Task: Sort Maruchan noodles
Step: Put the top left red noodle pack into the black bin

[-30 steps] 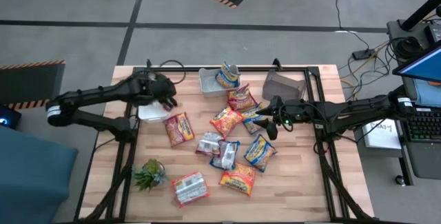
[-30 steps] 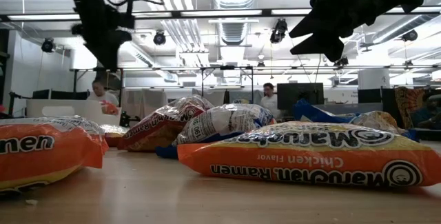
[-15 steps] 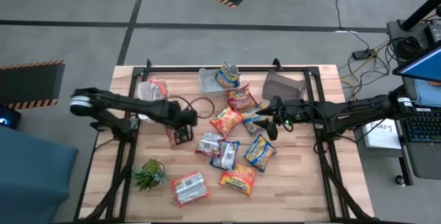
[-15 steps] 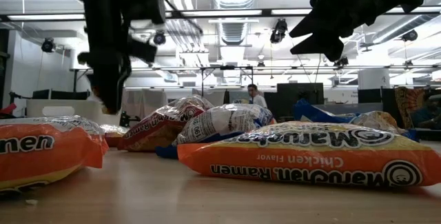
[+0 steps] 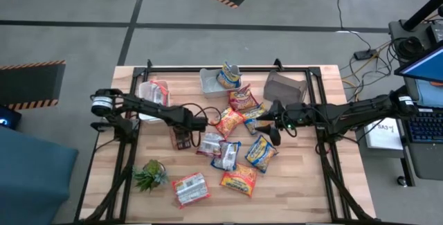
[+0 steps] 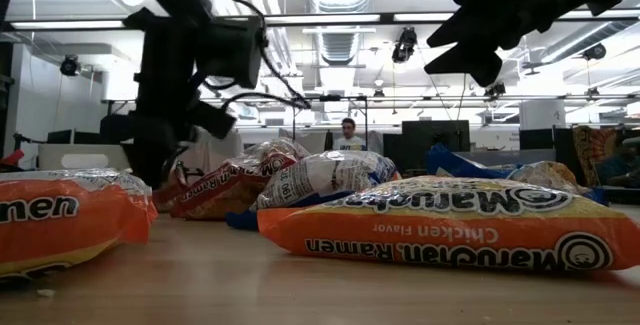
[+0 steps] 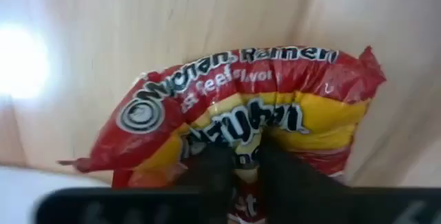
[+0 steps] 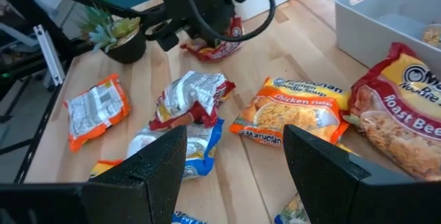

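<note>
The left gripper (image 5: 181, 138) is now lowered onto the red-and-yellow beef packet (image 7: 251, 124) lying on the wooden table (image 5: 304, 190) toward the left of the heap, and its two fingers (image 7: 207, 172) are pressed together on the packet's middle, pinching the crinkly wrapper. A second ago this gripper was seen back over the white bin (image 5: 154, 100) at the table's left rear; half a second ago it was already above the packet with the jaws spread. In the low view the arm is now seen dropped down to table level, where before it hung higher.

The right gripper (image 5: 272, 131) is held above the table at the right side of the heap, its fingers (image 8: 155, 165) spread with nothing between them; its place is little changed from the earlier frames. Directly ahead of it and below, an orange chicken packet (image 8: 296, 120), a crumpled silver-and-red packet (image 8: 189, 100) and a roast beef packet (image 8: 403, 114) are laid out.

The other packets are found unmoved: a blue one is stood in the grey bin (image 5: 211, 82) at the rear, and one is lain in the white bin. A small potted plant (image 5: 150, 175) is set near the table's front left, well apart from both grippers. In the room behind, a person (image 6: 347, 137) is seen farther left than before.
</note>
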Action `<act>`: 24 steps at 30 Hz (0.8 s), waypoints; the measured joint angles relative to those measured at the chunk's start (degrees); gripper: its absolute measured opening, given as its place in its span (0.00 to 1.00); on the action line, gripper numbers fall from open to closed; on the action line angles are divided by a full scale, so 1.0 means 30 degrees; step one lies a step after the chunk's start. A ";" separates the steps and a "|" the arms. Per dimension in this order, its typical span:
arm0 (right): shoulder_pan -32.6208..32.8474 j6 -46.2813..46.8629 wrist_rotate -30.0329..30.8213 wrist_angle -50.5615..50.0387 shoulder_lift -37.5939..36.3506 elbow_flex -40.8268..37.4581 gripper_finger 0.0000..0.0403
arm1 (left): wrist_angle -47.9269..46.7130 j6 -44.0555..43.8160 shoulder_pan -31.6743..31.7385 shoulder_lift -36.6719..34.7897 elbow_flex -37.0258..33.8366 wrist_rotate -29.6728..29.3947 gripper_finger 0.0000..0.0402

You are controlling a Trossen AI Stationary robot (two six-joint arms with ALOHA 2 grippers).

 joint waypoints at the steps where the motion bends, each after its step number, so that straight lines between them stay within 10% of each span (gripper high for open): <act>1: 0.0075 -0.0007 0.0000 -0.0081 0.0000 0.0000 0.57 | 0.0282 0.0193 -0.0005 -0.0248 0.0221 0.0025 0.04; 8: 0.1233 0.0180 -0.0028 -0.1435 -0.0165 -0.0007 0.57 | 0.2956 0.3500 0.0048 -0.3859 0.2159 -0.1316 0.01; 14: 0.3530 -0.0166 0.0006 -0.1673 -0.0516 -0.0080 0.57 | 1.4523 0.8170 0.1199 -0.5956 0.1894 -0.2590 0.01; 24: 0.7751 -0.3809 0.0175 0.0337 -0.3049 -0.0109 0.57 | 2.9485 0.8966 0.4674 0.0104 0.3082 0.0772 0.00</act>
